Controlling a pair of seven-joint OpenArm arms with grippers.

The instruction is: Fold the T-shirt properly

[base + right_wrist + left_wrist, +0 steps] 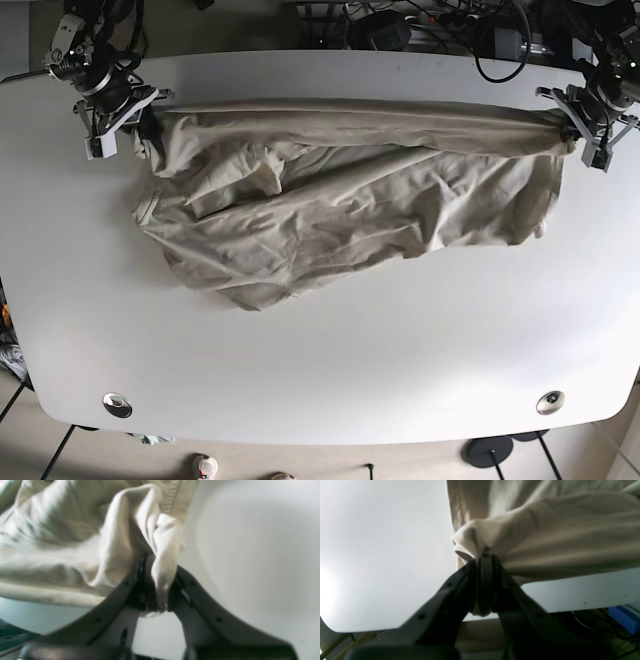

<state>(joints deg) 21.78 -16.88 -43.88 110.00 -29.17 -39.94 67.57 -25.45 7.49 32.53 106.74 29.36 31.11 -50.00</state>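
A beige T-shirt (pixel 340 195) lies crumpled across the far half of the white table (pixel 330 360), its top edge pulled taut between both arms. At the base view's right, my left gripper (pixel 570 128) is shut on a bunched corner of the T-shirt (pixel 475 538); the cloth is pinched between its black fingers (pixel 460 585). At the base view's left, my right gripper (pixel 150 115) is shut on the other corner of the T-shirt (pixel 162 555), with a fold of fabric running down between its fingers (pixel 190 592). The lower part of the shirt sags in wrinkles toward the table's middle.
Cables and power gear (pixel 420 25) lie beyond the table's far edge. Two round grommets (pixel 117 404) (pixel 549 402) sit near the front corners. A blue box (pixel 623 617) rests on the floor below the table edge in the left wrist view.
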